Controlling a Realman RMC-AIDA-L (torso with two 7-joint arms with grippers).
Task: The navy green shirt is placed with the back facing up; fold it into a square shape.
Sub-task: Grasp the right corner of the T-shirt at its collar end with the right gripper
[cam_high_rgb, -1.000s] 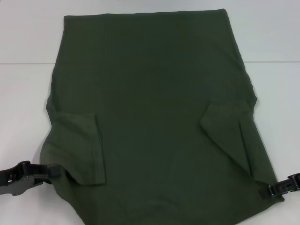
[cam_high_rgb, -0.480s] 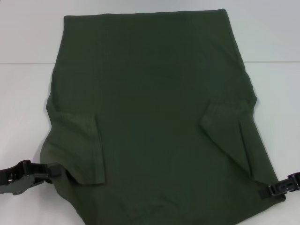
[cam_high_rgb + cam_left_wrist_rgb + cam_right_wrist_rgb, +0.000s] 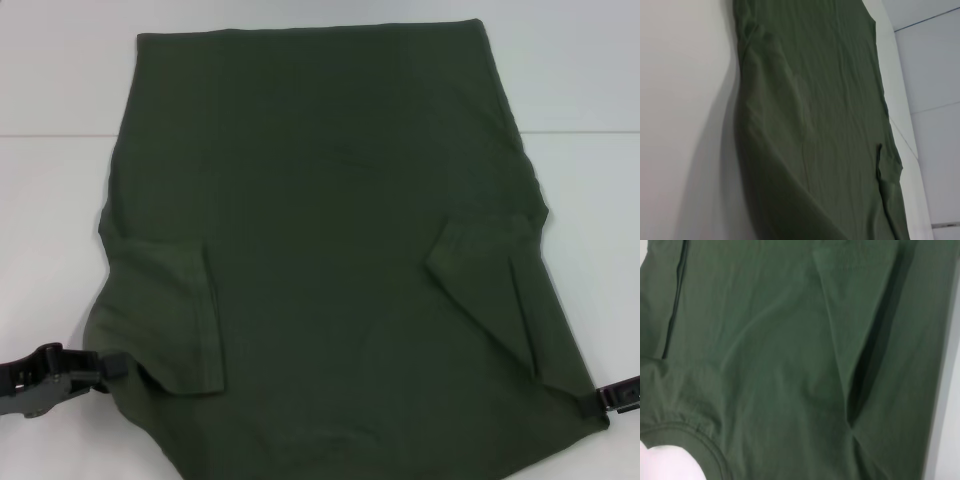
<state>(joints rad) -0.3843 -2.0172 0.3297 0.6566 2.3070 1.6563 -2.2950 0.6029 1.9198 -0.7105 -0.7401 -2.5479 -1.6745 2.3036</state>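
The navy green shirt (image 3: 330,250) lies back up on the white table (image 3: 50,220), hem at the far side, both sleeves folded inward onto the back (image 3: 180,310) (image 3: 490,290). My left gripper (image 3: 118,366) is shut on the shirt's near left shoulder edge. My right gripper (image 3: 592,402) is open at the near right shoulder corner, at the frame's edge. The left wrist view shows the shirt (image 3: 830,125) with its near edge raised off the table. The right wrist view is filled by the shirt (image 3: 780,365), with the folded sleeve and the collar rim (image 3: 705,440).
White tabletop (image 3: 680,100) shows on both sides of the shirt and beyond its hem. A faint line crosses the table at the far side (image 3: 580,132). No other objects are in view.
My right gripper has moved slightly outward toward the frame's edge. My left gripper has not moved. The shirt's body has not moved.
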